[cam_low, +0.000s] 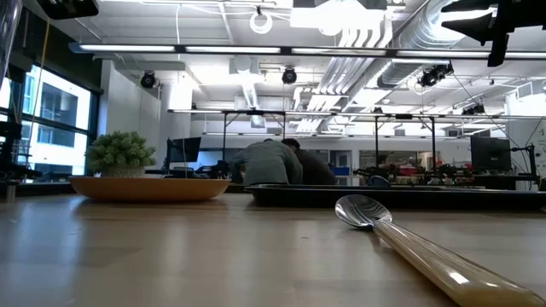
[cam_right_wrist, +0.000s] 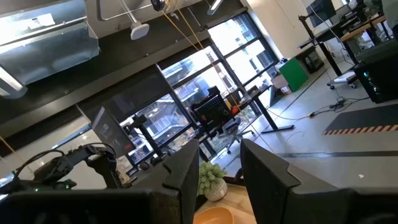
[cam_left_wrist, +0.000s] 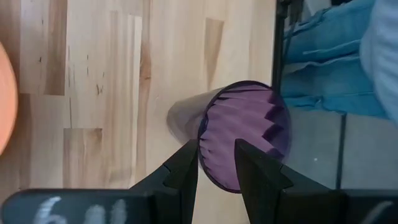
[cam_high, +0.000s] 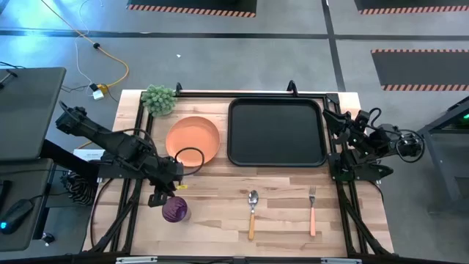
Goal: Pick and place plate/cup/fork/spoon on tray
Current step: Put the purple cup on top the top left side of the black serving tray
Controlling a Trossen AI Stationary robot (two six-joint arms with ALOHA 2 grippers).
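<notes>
While the tray (cam_high: 277, 132) holds nothing, left claw (cam_left_wrist: 216, 167) spread over cup (cam_left_wrist: 245, 142) rim, right claw (cam_right_wrist: 219, 163) spread.

Orange plate (cam_high: 193, 138) beside empty black tray (cam_high: 276, 132); purple cup (cam_high: 174, 210), spoon (cam_high: 253, 210), fork (cam_high: 312, 210) along front edge.

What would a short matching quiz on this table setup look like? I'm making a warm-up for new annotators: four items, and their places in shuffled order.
Items:
1. plate
2. cup
3. spoon
4. fork

Places:
A. nearest the table's right edge, below the tray
B. by the left gripper, near the front left corner
C. just left of the tray, beside the green plant ball
D. mid-table, between cup and fork

Pairs: 1-C, 2-B, 3-D, 4-A
</notes>
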